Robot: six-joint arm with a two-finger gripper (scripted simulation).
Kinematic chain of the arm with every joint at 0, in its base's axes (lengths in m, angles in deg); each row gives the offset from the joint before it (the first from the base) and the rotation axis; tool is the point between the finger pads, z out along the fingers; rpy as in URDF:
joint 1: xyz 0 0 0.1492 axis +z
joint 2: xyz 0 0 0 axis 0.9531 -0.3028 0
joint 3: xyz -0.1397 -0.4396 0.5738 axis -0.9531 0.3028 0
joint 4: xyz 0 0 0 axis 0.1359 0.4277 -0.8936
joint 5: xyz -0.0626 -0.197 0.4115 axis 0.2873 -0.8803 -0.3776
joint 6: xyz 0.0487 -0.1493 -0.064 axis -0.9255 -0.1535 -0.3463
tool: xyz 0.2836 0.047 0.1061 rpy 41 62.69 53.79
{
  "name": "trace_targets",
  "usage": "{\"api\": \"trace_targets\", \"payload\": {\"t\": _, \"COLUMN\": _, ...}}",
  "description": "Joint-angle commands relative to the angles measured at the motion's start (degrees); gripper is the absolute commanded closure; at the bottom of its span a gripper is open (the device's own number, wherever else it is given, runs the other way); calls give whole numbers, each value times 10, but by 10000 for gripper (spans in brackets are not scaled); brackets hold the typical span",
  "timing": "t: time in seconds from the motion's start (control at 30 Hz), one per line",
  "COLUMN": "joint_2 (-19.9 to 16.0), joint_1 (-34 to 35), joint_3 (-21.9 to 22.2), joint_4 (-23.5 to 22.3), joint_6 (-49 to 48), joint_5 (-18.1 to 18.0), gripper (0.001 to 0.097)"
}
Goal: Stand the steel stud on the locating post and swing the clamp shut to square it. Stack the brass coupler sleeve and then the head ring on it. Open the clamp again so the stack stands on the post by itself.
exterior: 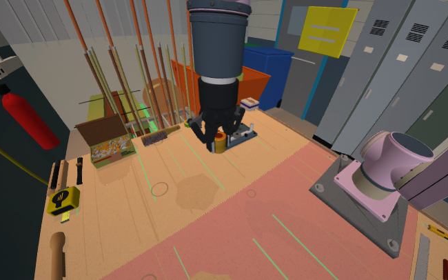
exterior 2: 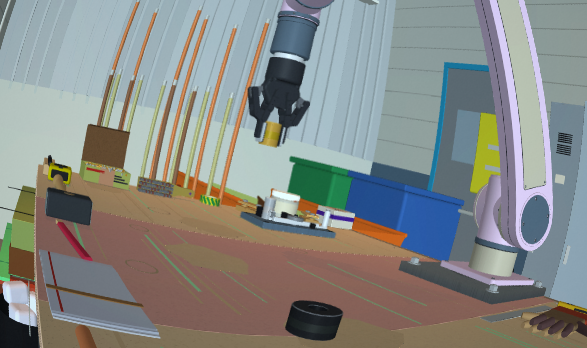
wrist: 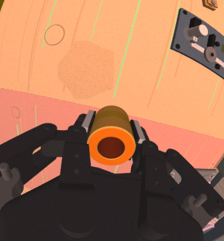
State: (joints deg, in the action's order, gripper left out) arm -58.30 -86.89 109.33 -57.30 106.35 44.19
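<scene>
My gripper (exterior 2: 271, 131) hangs high above the bench, on the near side of the clamp fixture (exterior 2: 286, 222). The brass coupler sleeve (wrist: 111, 136), a short hollow brass cylinder, sits upright between the closed fingers. The fixture is a dark plate (wrist: 204, 46) toward the bench's far edge. On it the steel stud (wrist: 197, 30) stands upright, with the clamp arm (wrist: 211, 55) beside it. The black head ring (exterior 2: 314, 319) lies flat near the front edge of the bench.
Tall copper and brass rods (exterior 2: 184, 125) rise along the back of the bench behind the gripper. Green, blue and orange bins (exterior 2: 384, 200) stand behind the fixture. A parts box (exterior: 109, 142), wire brush (exterior: 158, 136), tape measure (exterior: 63, 200) and mallet (exterior 2: 69, 206) lie to the left.
</scene>
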Motion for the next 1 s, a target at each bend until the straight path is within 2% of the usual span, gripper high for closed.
{"api": "trace_targets", "payload": {"t": 0.0, "joint_2": 0, "joint_1": -12, "joint_3": -2, "joint_4": 0, "joint_6": 12, "joint_5": 0, "gripper": 901}}
{"api": "trace_targets", "payload": {"t": 0.5, "joint_2": -18, "joint_1": -176, "joint_3": -36, "joint_4": 0, "joint_6": 177, "joint_5": -16, "gripper": 901}}
{"api": "trace_targets", "payload": {"t": 0.97, "joint_2": -33, "joint_1": -243, "joint_3": -65, "joint_4": 0, "joint_6": 244, "joint_5": -30, "gripper": 901}}
